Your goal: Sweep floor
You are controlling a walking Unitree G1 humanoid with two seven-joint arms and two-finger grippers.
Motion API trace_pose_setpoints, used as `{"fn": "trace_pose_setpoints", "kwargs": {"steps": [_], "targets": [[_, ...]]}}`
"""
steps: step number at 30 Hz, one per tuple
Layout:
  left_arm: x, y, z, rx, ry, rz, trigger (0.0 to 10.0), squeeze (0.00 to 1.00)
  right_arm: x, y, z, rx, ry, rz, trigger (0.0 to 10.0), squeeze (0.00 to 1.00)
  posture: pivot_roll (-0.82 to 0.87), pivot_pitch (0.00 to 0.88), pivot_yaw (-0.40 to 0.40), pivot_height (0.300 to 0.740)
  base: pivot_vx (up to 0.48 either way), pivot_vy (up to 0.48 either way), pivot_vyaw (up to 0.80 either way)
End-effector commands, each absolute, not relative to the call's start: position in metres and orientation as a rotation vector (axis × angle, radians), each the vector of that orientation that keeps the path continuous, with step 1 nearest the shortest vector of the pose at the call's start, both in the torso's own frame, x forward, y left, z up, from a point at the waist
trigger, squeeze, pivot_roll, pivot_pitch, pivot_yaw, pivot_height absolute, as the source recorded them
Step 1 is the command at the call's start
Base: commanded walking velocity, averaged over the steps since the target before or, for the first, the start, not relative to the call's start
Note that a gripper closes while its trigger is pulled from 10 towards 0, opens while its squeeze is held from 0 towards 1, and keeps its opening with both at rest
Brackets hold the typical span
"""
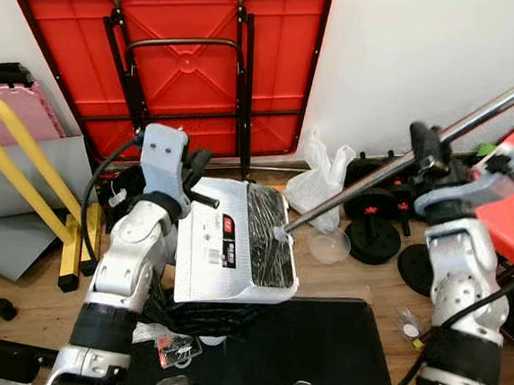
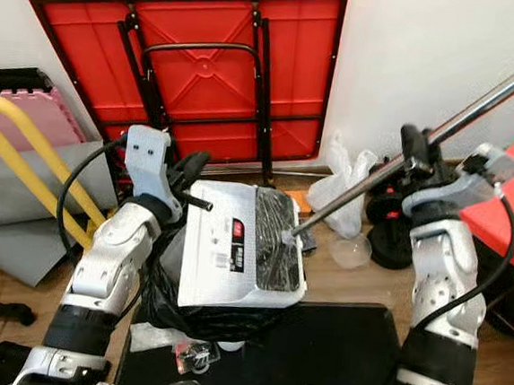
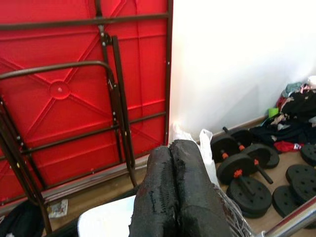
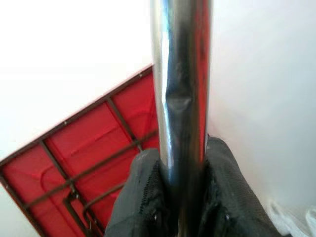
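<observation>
1. Black mat [image 1: 314, 360] lies nearest, at 6 o'clock by robot's feet.
2. White dustpan [image 1: 235, 243] sits centre, just above mat; left gripper [image 1: 191, 173] at its 10 o'clock edge, fingers pressed together, holding nothing.
3. Right gripper [image 1: 427, 153] clamps metal pole [image 1: 375, 180].
4. Pole's long axis runs 2 o'clock down to 8 o'clock; lower tip meets dustpan's right edge.
5. Judgement: right arm drives sweep, left holds nothing.

A red folding table [image 1: 170, 50] leans against the wall beside black dumbbells [image 1: 376, 225].
</observation>
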State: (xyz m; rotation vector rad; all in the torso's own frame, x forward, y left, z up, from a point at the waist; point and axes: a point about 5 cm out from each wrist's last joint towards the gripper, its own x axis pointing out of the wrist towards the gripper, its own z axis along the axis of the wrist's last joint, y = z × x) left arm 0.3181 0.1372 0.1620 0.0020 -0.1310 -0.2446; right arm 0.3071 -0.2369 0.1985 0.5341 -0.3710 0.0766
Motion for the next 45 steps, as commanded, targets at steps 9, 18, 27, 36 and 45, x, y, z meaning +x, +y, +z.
{"fn": "trace_pose_setpoints", "kwargs": {"steps": [9, 18, 27, 36, 45], "targets": [[0.321, 0.145, 0.163, 0.002, -0.123, -0.212, 10.0, 0.0, 0.31, -0.236, 0.206, 0.529, -0.43, 0.101, 10.0, 0.0, 0.01, 0.0, -0.019, 0.74, 0.0, 0.0, 0.0], [0.322, 0.147, 0.161, 0.005, -0.115, -0.209, 10.0, 0.0, 0.312, -0.237, 0.205, 0.519, -0.427, 0.107, 10.0, 0.0, 0.01, 0.0, -0.017, 0.74, 0.0, 0.0, 0.0], [0.319, 0.175, 0.142, 0.044, -0.043, -0.132, 10.0, 0.0, 0.313, -0.243, 0.19, 0.482, -0.389, 0.082, 10.0, 0.0, 0.02, 0.0, -0.019, 0.74, 0.0, 0.0, 0.0], [0.318, 0.181, 0.137, 0.046, -0.029, -0.122, 10.0, 0.0, 0.315, -0.246, 0.176, 0.48, -0.355, 0.066, 10.0, 0.0, 0.02, 0.0, -0.02, 0.74, 0.0, 0.0, 0.0], [0.316, 0.196, 0.113, 0.037, 0.047, -0.084, 10.0, 0.0, 0.311, -0.256, 0.155, 0.481, -0.308, 0.021, 10.0, 0.0, 0.02, 0.0, -0.015, 0.74, 0.0, 0.0, 0.0]]}}
